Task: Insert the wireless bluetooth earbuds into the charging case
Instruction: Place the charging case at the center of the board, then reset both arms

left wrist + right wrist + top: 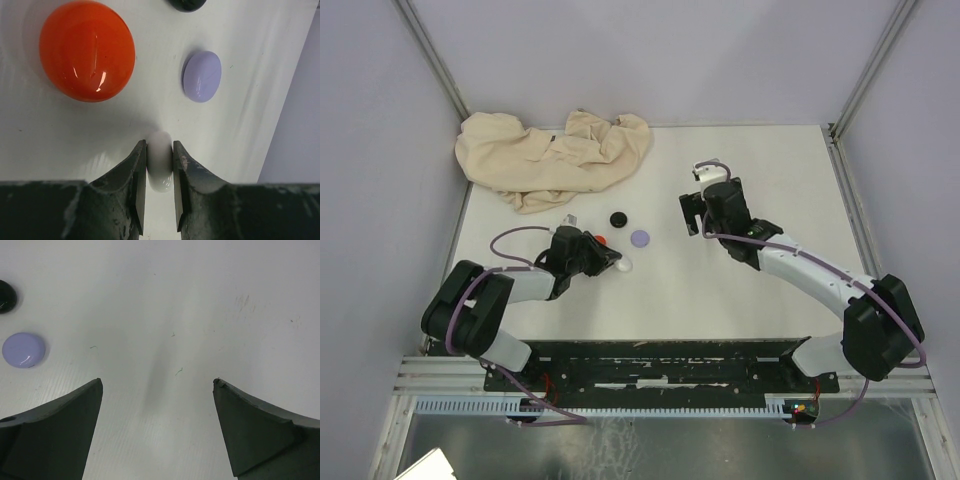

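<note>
At the far left of the top view, a beige cloth (550, 155) lies crumpled at the back corner of the table (720, 290). Next comes the left gripper (160, 146), its fingers clenched on a white disc (160, 162) stood on edge and pinched across its 2 broad faces. I cannot tell whether it touches the table.

This disc is probably 1 of the charging cases. It looks glossy, hard, light and rounded, so it could squirt out of a tight squeeze. A hold across the faces, near the middle as here, suits it.

A red disc (87, 50) lies near the fingers, with a black disc (618, 219) and a purple disc (202, 76) further right. The right gripper (157, 382) hangs well apart, fingers fully released and holding nothing.

No earbuds show in any view. The left wrist view shows the pinch most clearly. Only the top view shows the cloth and both arms.
</note>
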`<action>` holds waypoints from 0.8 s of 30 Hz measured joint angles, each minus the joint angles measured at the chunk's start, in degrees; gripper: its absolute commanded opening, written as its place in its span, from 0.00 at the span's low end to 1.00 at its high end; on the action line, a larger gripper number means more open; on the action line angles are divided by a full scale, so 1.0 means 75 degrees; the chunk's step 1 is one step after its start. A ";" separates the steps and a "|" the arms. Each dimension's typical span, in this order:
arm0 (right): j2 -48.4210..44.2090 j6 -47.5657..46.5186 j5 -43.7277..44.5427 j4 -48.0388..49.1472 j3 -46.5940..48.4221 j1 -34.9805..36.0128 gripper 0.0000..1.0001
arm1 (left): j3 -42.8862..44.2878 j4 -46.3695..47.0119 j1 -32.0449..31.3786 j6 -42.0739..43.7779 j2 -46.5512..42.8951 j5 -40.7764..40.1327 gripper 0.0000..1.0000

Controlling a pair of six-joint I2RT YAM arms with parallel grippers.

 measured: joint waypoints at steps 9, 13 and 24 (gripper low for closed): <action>0.0169 0.0152 -0.0391 -0.0087 0.0172 -0.0128 1.00 | 0.0003 -0.0230 0.0000 0.0259 -0.0050 -0.0160 0.53; 0.0233 0.0184 -0.0516 -0.0108 0.0207 -0.0163 1.00 | 0.0003 -0.0787 -0.0003 0.0460 -0.0440 -0.0437 0.55; 0.0236 0.0965 -0.0609 -0.0545 0.0376 -0.0656 1.00 | 0.0012 -0.3194 0.0003 0.0557 -0.3328 -0.3448 0.88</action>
